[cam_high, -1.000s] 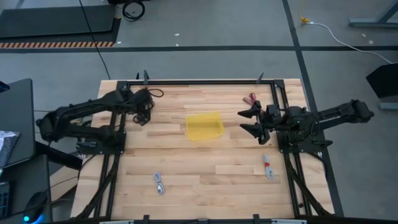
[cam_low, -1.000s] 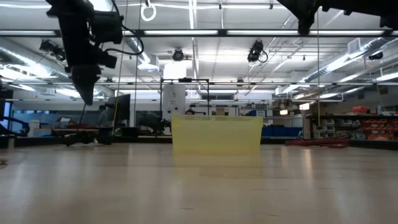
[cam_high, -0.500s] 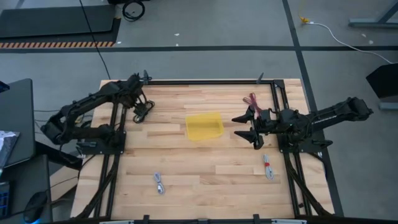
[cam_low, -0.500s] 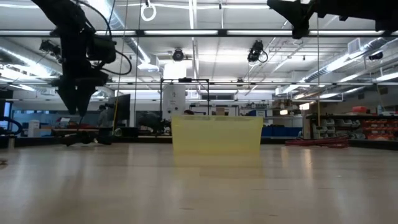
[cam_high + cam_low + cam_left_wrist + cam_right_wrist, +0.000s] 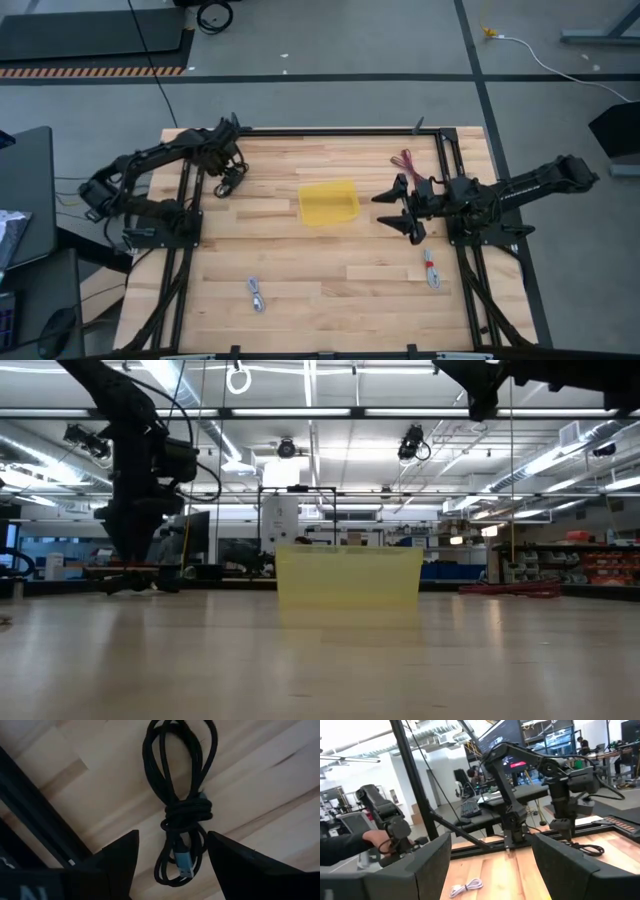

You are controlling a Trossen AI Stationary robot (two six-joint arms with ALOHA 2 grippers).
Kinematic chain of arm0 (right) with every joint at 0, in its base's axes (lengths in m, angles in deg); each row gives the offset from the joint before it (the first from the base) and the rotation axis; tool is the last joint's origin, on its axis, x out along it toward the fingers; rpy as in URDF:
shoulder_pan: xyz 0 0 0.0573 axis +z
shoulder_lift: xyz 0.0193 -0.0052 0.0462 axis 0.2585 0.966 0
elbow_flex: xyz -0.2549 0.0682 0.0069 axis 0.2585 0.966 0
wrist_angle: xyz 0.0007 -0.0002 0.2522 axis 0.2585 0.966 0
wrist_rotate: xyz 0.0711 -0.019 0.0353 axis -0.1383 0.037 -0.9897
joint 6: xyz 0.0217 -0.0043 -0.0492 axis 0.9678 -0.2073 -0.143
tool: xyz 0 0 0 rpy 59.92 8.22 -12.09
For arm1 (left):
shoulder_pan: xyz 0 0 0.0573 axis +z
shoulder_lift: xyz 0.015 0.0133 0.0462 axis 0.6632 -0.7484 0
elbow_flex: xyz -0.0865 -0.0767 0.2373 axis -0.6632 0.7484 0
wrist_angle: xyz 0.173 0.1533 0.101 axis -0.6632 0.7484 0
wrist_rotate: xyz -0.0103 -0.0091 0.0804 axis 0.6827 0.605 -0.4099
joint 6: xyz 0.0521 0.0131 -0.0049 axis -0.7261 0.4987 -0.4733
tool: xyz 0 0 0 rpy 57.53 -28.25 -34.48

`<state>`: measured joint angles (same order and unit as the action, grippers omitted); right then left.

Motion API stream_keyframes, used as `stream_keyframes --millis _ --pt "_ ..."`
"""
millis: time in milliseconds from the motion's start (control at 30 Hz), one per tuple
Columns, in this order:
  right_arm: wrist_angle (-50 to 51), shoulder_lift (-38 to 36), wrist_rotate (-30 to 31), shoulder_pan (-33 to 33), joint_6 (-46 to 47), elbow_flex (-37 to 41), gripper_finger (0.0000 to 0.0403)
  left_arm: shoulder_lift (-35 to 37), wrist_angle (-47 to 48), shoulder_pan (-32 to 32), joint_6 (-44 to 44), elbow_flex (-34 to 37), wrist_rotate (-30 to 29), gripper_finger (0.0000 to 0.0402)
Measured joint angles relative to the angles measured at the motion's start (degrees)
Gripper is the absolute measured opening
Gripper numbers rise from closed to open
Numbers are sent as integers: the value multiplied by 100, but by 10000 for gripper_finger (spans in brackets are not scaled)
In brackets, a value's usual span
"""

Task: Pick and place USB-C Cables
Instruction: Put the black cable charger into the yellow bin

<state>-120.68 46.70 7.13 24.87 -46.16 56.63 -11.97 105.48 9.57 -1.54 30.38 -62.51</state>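
Hovering over black cable [image 5: 184, 810] on desk [image 5: 330, 270]: left gripper [image 5: 228, 179], fingers spread. Right gripper [image 5: 392, 209] w/ fingers spread beside yellow bin [image 5: 329, 202].

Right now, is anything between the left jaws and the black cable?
Nothing visible. The left gripper hangs open directly over the black cable, which lies alone on bare table, jaws either side of its lower coil.

Black cable [image 5: 182, 810] coiled flat, far-left; dark red [image 5: 406, 159] far-right; white [image 5: 431, 269], grey [image 5: 256, 294] near edge.

Four coiled cables: one black [image 5: 232, 180], one dark red [image 5: 406, 159], one grey-silver [image 5: 256, 294], one white with red band [image 5: 431, 269]. One yellow bin [image 5: 329, 202].
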Motion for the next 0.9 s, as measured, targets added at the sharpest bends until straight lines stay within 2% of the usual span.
stream_keyframes --millis 400,700,800,900 --pt "6 54 2 90 2 2 284 -826 -403 -553 63 0 -2 247" --pt "15 54 20 142 17 2 284 -1426 -710 -560 26 -13 -240 246" --pt "14 54 50 142 15 2 284 -1477 -723 -606 -95 -28 -240 230" --pt "14 54 68 140 17 2 284 -1479 -728 -638 -145 -24 -215 185"
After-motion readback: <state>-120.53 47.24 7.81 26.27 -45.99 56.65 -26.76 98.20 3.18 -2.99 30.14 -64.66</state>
